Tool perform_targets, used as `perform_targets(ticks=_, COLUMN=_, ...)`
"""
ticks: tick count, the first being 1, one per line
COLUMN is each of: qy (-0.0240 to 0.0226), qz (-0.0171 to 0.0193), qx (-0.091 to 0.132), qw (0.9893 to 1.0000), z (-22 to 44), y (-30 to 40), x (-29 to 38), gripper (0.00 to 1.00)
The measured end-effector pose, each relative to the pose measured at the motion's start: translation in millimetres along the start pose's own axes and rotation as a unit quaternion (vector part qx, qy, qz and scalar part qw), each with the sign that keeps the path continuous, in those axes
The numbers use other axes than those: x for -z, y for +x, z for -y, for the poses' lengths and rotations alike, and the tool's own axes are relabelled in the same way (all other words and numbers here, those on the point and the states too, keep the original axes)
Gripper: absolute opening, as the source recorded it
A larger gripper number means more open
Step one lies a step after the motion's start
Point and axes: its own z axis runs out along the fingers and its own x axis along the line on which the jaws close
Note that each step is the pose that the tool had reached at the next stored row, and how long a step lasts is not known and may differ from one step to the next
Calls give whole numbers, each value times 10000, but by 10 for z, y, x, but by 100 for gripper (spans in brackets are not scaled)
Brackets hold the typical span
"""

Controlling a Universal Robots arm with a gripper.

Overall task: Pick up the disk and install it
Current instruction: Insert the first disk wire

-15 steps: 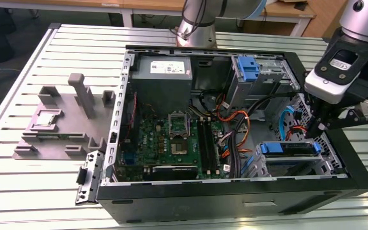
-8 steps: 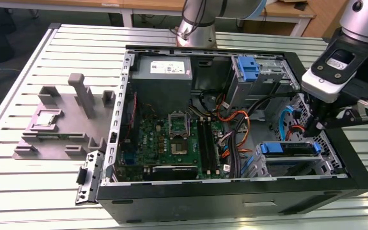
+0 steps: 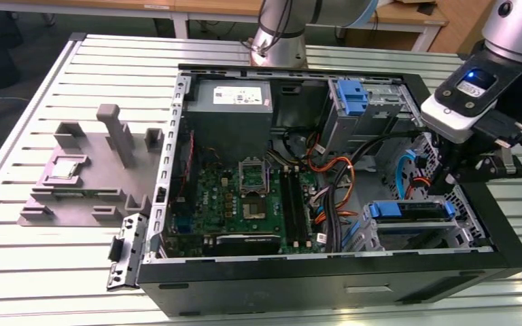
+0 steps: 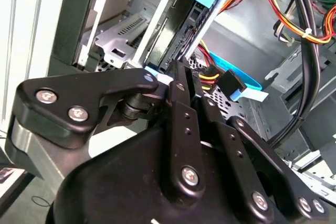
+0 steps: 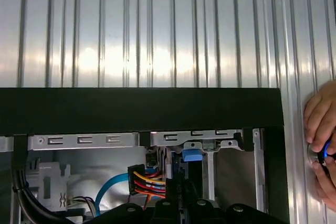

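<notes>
Gripper (image 3: pixel 448 178) hangs over the open black computer case (image 3: pixel 334 278), beside the drive bays; its fingers are nearly closed. Silver metal disk in its blue plastic bracket (image 3: pixel 410 210) sits bayed below.

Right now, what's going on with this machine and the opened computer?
A robot arm's gripper hangs inside the open computer case, at the exterior view's right. It is just above the disk, which sits in its blue bracket in the drive cage. It does not grip the disk. In the first wrist view, a person's hand is on the table beside the case.
</notes>
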Motion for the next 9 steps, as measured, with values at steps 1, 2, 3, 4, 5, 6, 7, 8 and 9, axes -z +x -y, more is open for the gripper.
perform_targets(ticks=1, qy=1, qz=-30, qx=-6, qw=10000, z=0, y=-9, x=-2, gripper=16)
perform_targets(ticks=2, qy=4, qz=-73, qx=-9, qw=10000, z=-1, y=-22, x=-4, gripper=16)
perform_targets(ticks=3, qy=5, qz=-112, qx=-12, qw=9999, z=-1, y=-34, x=-6, gripper=16)
perform_targets(ticks=4, qy=7, qz=-153, qx=-15, qw=9999, z=-2, y=-46, x=-8, gripper=16)
perform_targets(ticks=5, qy=9, qz=-197, qx=-18, qw=9998, z=-2, y=-58, x=-10, gripper=16)
perform_targets(ticks=6, qy=11, qz=-243, qx=-21, qw=9997, z=-2, y=-69, x=-13, gripper=16)
perform_targets(ticks=7, qy=12, qz=-287, qx=-24, qw=9996, z=-3, y=-81, x=-15, gripper=16)
perform_targets(ticks=8, qy=14, qz=-328, qx=-27, qw=9995, z=-3, y=-93, x=-17, gripper=16)
perform_targets(ticks=9, qy=15, qz=-358, qx=-29, qw=9994, z=-3, y=-107, x=-20, gripper=16)
